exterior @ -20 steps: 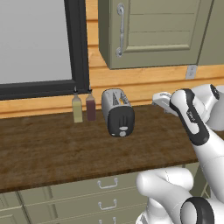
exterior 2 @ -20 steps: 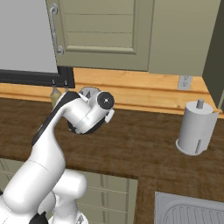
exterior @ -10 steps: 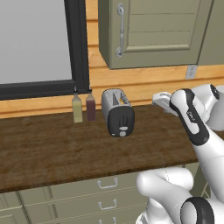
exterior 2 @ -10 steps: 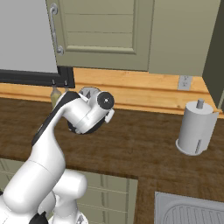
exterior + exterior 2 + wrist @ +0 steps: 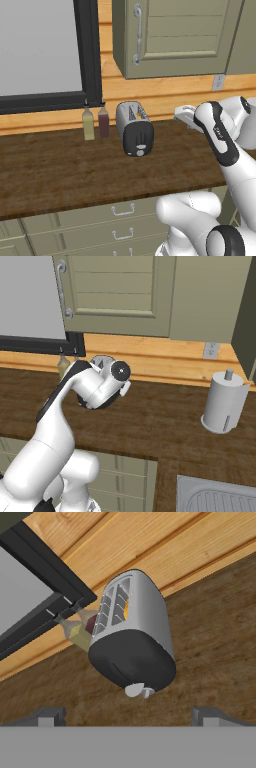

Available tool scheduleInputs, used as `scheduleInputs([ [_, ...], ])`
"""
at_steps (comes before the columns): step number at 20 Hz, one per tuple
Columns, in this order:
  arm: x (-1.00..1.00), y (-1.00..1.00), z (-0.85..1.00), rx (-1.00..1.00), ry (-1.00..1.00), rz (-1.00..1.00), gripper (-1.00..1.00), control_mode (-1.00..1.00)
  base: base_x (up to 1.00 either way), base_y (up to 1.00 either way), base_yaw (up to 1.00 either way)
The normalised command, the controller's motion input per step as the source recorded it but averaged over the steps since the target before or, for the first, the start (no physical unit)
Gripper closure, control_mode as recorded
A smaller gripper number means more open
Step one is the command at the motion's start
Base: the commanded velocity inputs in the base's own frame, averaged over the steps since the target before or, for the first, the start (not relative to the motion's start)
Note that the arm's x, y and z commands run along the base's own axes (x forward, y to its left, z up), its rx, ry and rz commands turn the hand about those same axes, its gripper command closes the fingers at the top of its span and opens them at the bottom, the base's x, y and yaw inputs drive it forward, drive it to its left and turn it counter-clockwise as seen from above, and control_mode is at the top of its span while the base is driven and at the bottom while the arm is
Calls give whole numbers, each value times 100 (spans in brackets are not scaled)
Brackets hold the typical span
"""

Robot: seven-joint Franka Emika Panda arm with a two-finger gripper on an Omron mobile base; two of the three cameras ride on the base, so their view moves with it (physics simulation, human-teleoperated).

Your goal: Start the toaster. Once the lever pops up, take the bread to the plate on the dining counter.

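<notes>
Partly, arm [image 5: 75,401] hides toaster [image 5: 101,362].

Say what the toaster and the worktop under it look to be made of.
Toaster: body looks like brushed or chrome metal, from its grey sheen; end face looks like glossy black plastic, though that is less sure. Worktop: dark brown wood, or a wood-look laminate, with streaky grain.

Even bright light, soft shadows, sharp
</notes>
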Motion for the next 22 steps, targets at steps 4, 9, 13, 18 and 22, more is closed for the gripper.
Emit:
scheduleInputs([
  [4,0,0,0,0,0,0,-100,-100,0,0,0],
  [9,0,0,0,0,0,0,-100,-100,0,0,0],
  [13,0,0,0,0,0,0,-100,-100,0,0,0],
  [18,0,0,0,0,0,0,-100,-100,0,0,0],
  [22,0,0,0,0,0,0,-100,-100,0,0,0],
])
